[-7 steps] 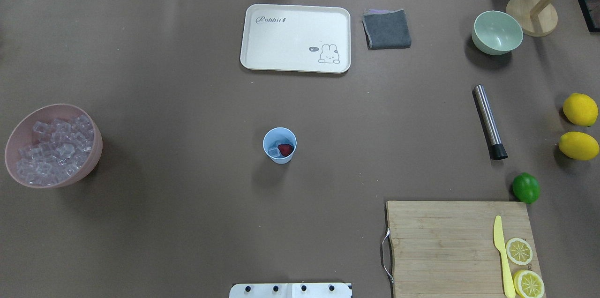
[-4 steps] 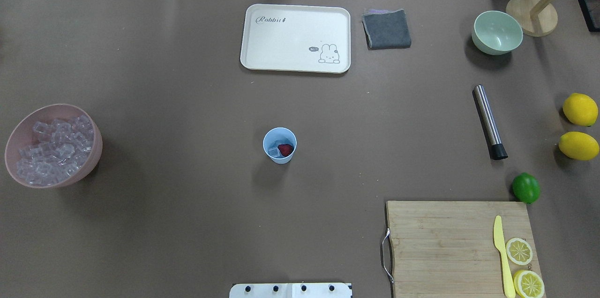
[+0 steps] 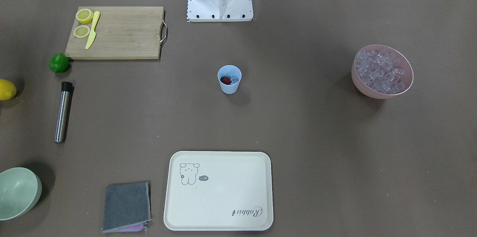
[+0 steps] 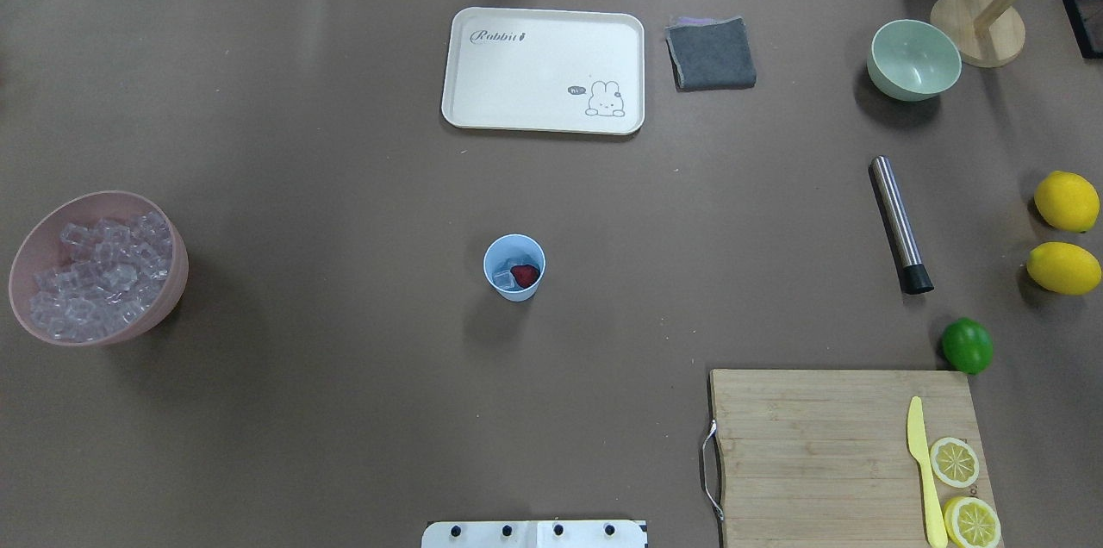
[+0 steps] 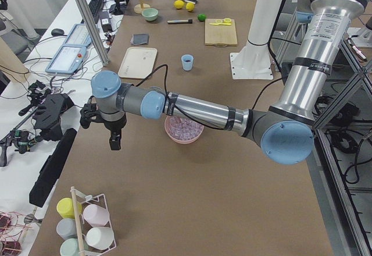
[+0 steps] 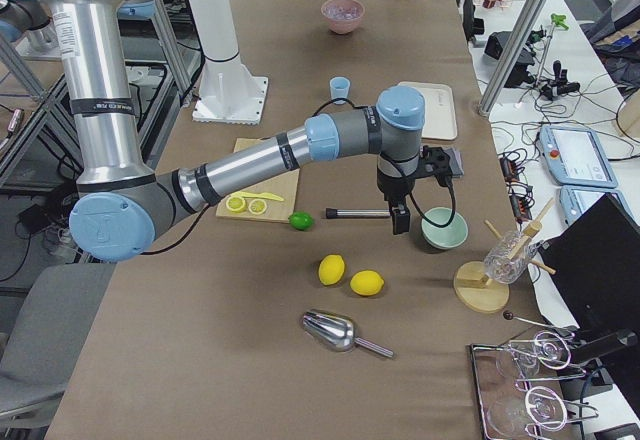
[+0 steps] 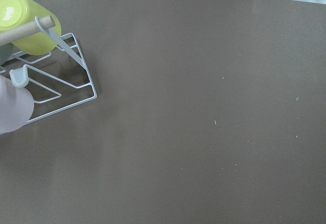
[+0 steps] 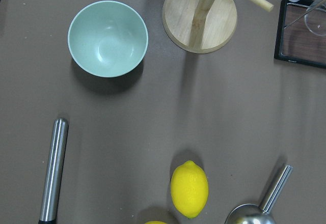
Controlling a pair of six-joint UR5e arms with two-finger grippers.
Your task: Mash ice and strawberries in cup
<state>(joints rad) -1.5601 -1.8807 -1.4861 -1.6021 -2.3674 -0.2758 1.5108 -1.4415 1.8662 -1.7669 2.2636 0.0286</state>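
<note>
Left claw (image 5: 115, 138) hangs over the bare brown table (image 4: 345, 186) at my far left end, well apart from the task's things. Only the side camera catches it, and its fingers are spread. Its wrist camera looks down on a white wire rack (image 7: 61, 89).

Next along, the pink bowl (image 4: 21, 255) sits heaped with ice (image 4: 95, 272). At mid-table the light-blue cup (image 4: 517, 294) stands upright and alone, with the red strawberry (image 4: 525, 275) inside it, lying against a few more cubes.

Beyond the cup lies the cream tray (image 4: 517, 74). To the right, the steel rod (image 4: 896, 216) lies flat on the table, near the cutting board (image 4: 801, 445) and the lime (image 4: 967, 345).

Right claw (image 6: 400, 220) hangs above the stretch between the lemons and the pale green bowl (image 4: 913, 59). It too shows from the side alone, and it is open. Two lemons (image 4: 1066, 201) lie at the far right edge.
</note>
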